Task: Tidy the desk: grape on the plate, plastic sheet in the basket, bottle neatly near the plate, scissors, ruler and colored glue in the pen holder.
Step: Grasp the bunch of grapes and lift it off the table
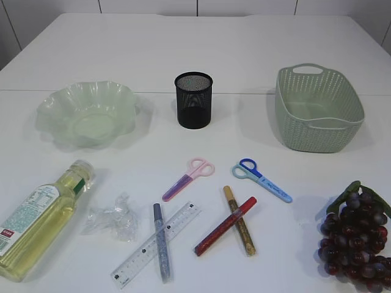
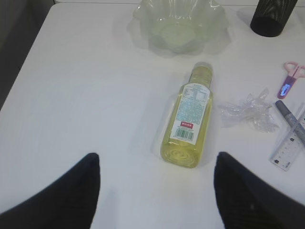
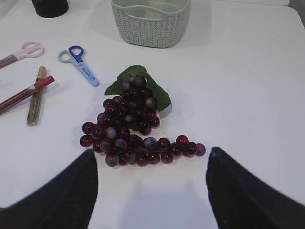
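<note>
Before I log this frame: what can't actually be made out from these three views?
- Bottle: base cut off by the exterior view's edge; label text too small to read.
- Grape bunch: lower right cropped in the exterior view.
- Pen holder: inside too dark to see; cropped in both wrist views.
- Left gripper and right gripper: only blurred finger edges show.

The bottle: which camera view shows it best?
The left wrist view: the whole bottle lies there, with cap and label visible. The exterior view shows it at the lower left corner, its base cut off by the edge. The right wrist view does not show it.
</note>
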Action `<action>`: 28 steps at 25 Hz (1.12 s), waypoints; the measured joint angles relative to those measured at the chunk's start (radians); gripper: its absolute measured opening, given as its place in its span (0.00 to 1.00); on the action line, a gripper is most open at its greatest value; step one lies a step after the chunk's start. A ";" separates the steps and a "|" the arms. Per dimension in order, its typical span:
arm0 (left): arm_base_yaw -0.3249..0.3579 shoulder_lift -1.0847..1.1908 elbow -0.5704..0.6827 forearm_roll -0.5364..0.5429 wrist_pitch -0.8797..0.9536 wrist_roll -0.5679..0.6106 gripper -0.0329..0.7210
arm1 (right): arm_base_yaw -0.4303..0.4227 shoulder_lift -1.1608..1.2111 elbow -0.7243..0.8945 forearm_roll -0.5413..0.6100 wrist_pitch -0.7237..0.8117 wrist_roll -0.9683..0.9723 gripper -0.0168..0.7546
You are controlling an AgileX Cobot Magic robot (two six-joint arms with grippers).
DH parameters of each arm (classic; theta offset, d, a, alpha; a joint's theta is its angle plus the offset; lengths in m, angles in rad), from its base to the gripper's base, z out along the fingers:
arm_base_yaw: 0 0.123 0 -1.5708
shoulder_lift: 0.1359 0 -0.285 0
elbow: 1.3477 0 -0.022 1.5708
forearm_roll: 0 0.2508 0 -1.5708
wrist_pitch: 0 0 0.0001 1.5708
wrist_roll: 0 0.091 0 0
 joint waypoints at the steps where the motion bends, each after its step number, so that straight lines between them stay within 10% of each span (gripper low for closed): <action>1: 0.000 0.000 0.000 0.000 0.000 0.000 0.76 | 0.000 0.000 0.000 0.000 0.000 0.000 0.73; 28: 0.000 0.141 -0.027 -0.024 -0.175 0.000 0.66 | 0.000 0.203 -0.035 0.065 -0.143 0.046 0.64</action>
